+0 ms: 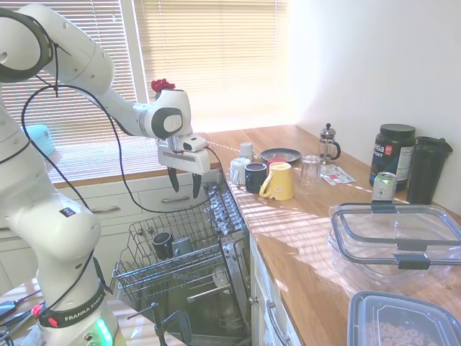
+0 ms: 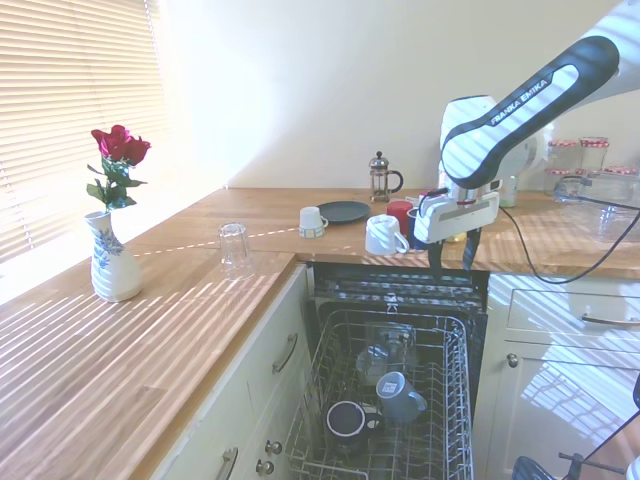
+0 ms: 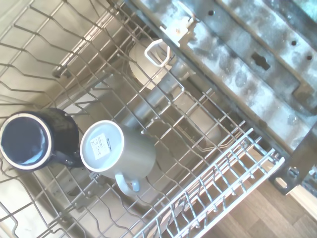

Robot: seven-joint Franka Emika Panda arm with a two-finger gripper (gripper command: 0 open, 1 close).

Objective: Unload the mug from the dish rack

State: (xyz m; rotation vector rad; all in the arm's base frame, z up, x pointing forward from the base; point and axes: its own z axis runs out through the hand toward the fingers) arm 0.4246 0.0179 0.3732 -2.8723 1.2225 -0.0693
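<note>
The end effector (image 1: 185,186) hangs above the rear of the dish rack (image 1: 144,277), fingers pointing down and standing apart, nothing between them. It is well clear of the rack's contents.

The dish rack is pulled out from the open dishwasher below the desk (image 1: 302,238). Inside it the grey mug (image 2: 400,395) lies tipped on its side, its pale base with a label facing outward in the wrist view and its handle to one side. Just beside it, touching or nearly so, sits a black mug (image 2: 347,418) with a pale rim, mouth up.

On the desk, apart from the rack, stand a yellow mug (image 1: 278,181), a navy mug (image 1: 255,176), a white mug (image 1: 240,170), a drinking glass (image 1: 310,169), a dark plate (image 1: 281,154) and a French press (image 1: 328,143). A vase (image 2: 112,258) with a red rose stands on the far stretch of desk.
</note>
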